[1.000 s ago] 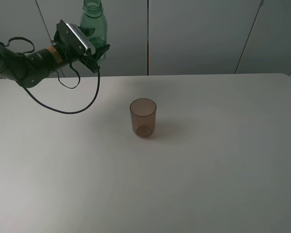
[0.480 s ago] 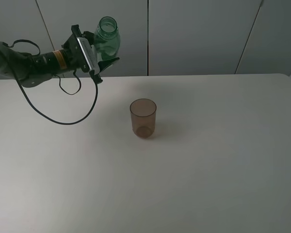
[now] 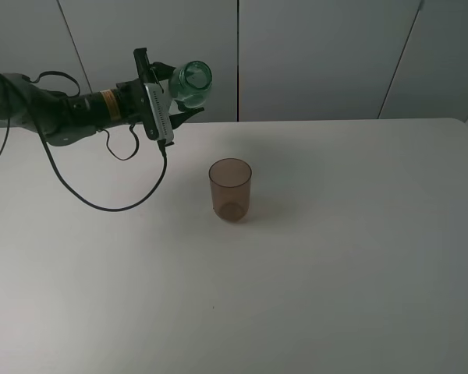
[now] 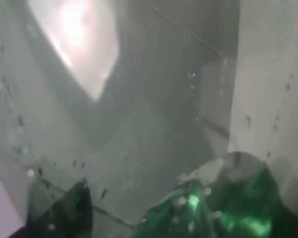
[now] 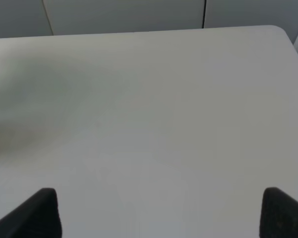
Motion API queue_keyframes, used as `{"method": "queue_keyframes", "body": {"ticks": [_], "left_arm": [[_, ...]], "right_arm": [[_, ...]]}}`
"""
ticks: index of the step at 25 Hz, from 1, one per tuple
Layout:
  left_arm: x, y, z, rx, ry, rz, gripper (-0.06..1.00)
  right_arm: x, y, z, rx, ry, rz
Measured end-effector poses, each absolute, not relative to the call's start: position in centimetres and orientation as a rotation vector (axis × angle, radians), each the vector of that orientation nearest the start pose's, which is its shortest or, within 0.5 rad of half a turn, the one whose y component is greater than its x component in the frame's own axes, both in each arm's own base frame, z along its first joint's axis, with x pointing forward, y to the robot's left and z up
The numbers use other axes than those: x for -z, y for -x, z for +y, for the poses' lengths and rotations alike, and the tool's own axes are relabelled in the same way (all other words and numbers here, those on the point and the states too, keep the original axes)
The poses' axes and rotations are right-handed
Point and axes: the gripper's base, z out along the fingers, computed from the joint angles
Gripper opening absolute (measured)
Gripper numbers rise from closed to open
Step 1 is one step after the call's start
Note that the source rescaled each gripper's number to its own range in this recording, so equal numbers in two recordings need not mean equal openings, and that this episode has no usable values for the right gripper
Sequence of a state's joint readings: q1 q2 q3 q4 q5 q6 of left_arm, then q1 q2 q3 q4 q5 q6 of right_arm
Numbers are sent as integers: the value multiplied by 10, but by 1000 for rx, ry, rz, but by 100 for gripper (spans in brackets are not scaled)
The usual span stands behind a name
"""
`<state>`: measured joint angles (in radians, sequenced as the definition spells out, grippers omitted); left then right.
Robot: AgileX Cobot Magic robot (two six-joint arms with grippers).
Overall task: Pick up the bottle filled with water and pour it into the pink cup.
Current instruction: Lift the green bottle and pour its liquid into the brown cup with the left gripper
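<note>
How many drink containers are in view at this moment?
2. The bottle is held tilted in the left tool, above the far left of the table. The pink cup stands upright near the table's middle. None seems hidden.

Transparent green bottle, translucent brownish-pink cup, plain white table, grey wall panels

I see the bottle as glossy, clear green plastic beaded with droplets; the pink cup is smooth translucent plastic; the worktop looks matt white.
</note>
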<state>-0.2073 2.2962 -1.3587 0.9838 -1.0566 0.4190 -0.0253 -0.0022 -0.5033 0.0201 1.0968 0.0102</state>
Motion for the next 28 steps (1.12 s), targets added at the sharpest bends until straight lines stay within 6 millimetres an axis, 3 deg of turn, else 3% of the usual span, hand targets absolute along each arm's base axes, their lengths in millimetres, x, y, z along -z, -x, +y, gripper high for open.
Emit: {"method": "queue_keyframes", "body": {"ticks": [9,18,28], "left_arm": [[-134,-444,-172,-46,-1414,797,3],[-109,-450,-183,-44,-1484,772,3],[-104,-446,-190,-106,-1594,649,3]], "right_arm": [[-275,7,2,-15,-35,2074],[-275,7,2,-15,-35,2074],[-275,7,2,-15,-35,2074]]}}
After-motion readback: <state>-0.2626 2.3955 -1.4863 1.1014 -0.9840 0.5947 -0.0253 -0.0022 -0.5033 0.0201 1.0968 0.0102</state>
